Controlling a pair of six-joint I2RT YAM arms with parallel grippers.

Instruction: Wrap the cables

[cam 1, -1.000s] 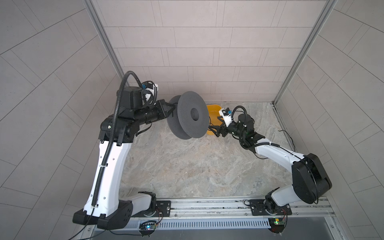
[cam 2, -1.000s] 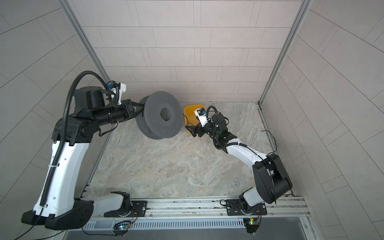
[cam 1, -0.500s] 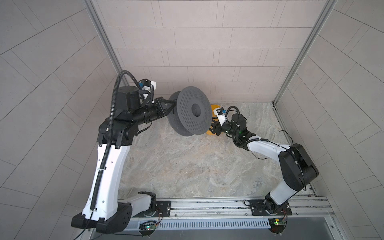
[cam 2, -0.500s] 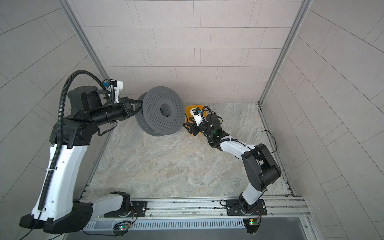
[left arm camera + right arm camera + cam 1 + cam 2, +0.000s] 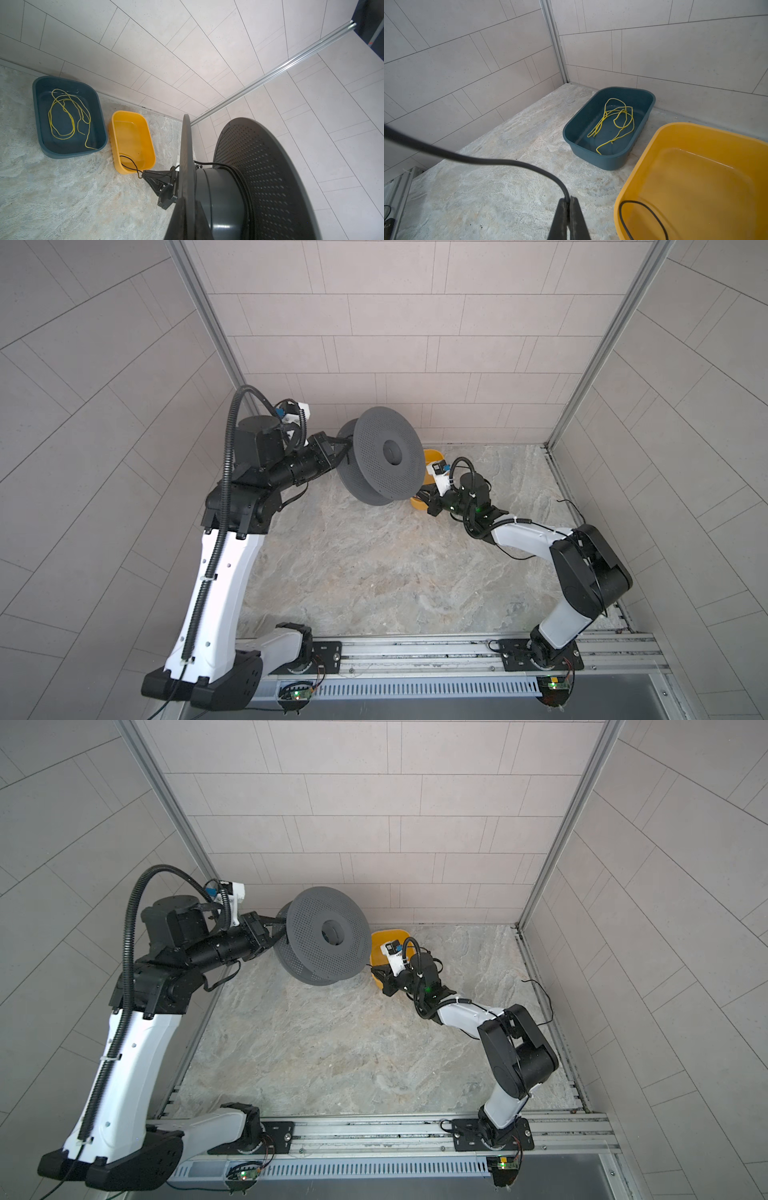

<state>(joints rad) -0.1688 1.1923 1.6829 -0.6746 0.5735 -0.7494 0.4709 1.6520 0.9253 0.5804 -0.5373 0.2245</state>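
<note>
The right gripper (image 5: 568, 205) pinches the black cord (image 5: 508, 162) that runs from the spool (image 5: 374, 481), gripped tight by the left gripper (image 5: 334, 444), down into the yellow tub (image 5: 660, 158), and a hard tug could slip it loose.

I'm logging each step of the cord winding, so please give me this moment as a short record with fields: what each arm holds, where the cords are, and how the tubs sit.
left end effector: shut on the flange of the grey spool, which is held in the air
right end effector: shut on the black cord, beside the yellow tub
black cord: a few turns on the spool's hub, with a loop lying in the yellow tub
yellow cord: loose in the blue tub
tubs: side by side, not touching
</note>
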